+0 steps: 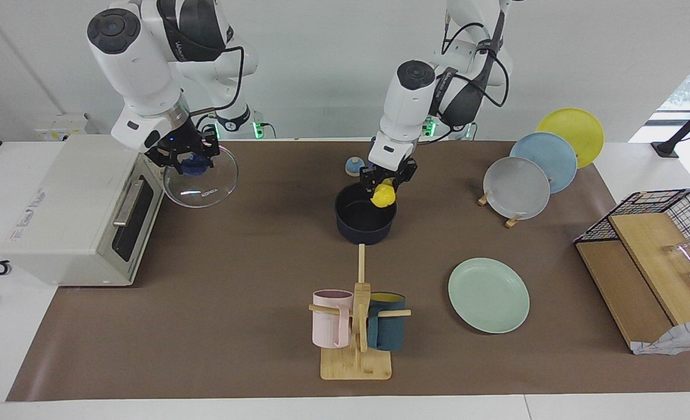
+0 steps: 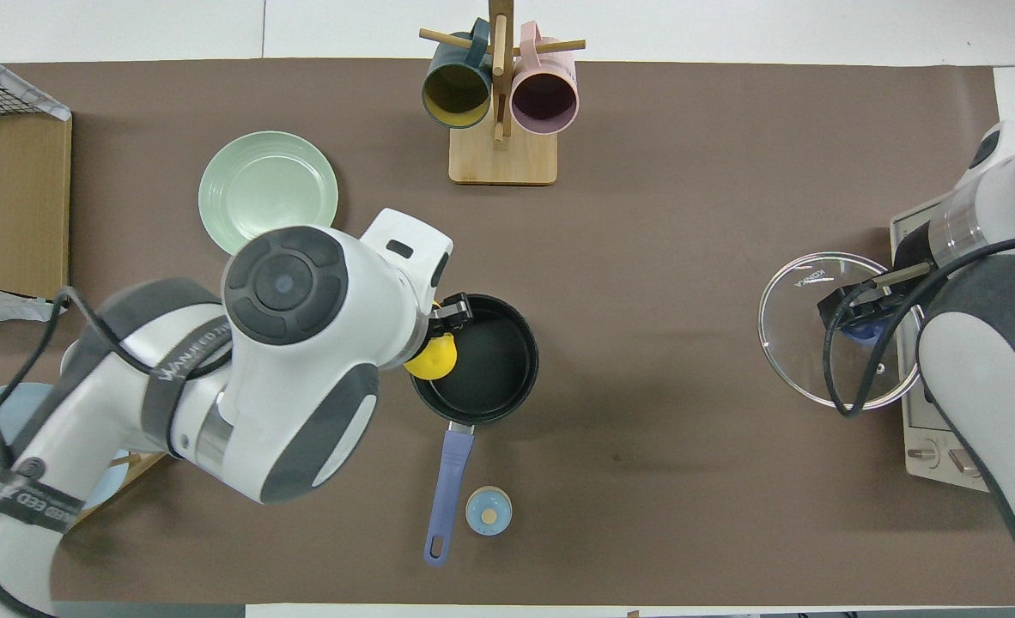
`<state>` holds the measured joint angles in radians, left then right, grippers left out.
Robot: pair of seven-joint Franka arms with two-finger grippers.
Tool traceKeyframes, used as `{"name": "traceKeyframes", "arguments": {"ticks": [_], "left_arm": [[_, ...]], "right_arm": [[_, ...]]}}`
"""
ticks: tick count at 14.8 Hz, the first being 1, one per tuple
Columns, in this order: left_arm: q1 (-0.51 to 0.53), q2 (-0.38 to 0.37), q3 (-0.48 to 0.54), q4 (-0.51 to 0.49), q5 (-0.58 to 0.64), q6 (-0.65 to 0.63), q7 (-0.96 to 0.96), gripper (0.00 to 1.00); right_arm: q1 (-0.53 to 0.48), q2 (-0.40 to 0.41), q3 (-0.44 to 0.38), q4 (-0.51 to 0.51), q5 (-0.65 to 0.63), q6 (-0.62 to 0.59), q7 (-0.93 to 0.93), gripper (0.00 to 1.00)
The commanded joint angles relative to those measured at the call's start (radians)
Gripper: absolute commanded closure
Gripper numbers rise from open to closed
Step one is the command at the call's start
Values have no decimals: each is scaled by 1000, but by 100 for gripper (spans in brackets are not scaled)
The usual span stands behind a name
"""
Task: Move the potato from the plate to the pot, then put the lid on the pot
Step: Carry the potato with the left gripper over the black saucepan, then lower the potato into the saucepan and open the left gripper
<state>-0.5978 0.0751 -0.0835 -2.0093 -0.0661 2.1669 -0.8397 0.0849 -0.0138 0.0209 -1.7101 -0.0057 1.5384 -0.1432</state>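
**Potato over the pot, lid held ready**

The plate [image 1: 488,295], a pale mint-green disc with a shallow rim, lies bare on the brown tabletop [image 1: 234,303], farther from the robots than the pot [image 1: 365,221] and toward the left arm's end. The potato [image 1: 383,196], small, glossy and bright yellow, hangs in the closed jaws of the left gripper [image 1: 387,182] just above the pot's rim, so the transfer looks nearly done; release is left.

The pot is a dark navy saucepan, black inside, its long blue handle [image 2: 447,481] pointing toward the robots.

The right gripper [image 1: 186,160] holds the lid [image 1: 201,175] by its blue knob, jaws clamped, in the air well apart from the pot, in front of a white oven [image 1: 70,216]. The lid is clear glass with a metal rim. Covering is not yet done.
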Motion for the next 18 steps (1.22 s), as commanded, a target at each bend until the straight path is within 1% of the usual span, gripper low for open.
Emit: {"name": "traceKeyframes", "arguments": {"ticks": [1, 2, 3, 5, 9, 18], "left_arm": [[-36, 15, 21, -74, -9, 132, 36, 100], [-42, 20, 19, -78, -9, 140, 69, 100], [-62, 46, 21, -78, -9, 145, 80, 100], [-68, 70, 21, -81, -9, 160, 125, 100], [-105, 129, 24, -92, -6, 209, 122, 100], [-106, 130, 24, -115, 0, 208, 129, 100]], "right_arm": [[-5, -14, 7, -13, -4, 15, 31, 100], [-4, -14, 7, -13, -2, 17, 31, 100], [-4, -14, 7, -13, -2, 19, 31, 100], [-4, -14, 7, -13, -2, 20, 31, 100], [-4, -14, 7, -14, -2, 22, 31, 100], [18, -14, 7, -14, 0, 23, 54, 100]]}}
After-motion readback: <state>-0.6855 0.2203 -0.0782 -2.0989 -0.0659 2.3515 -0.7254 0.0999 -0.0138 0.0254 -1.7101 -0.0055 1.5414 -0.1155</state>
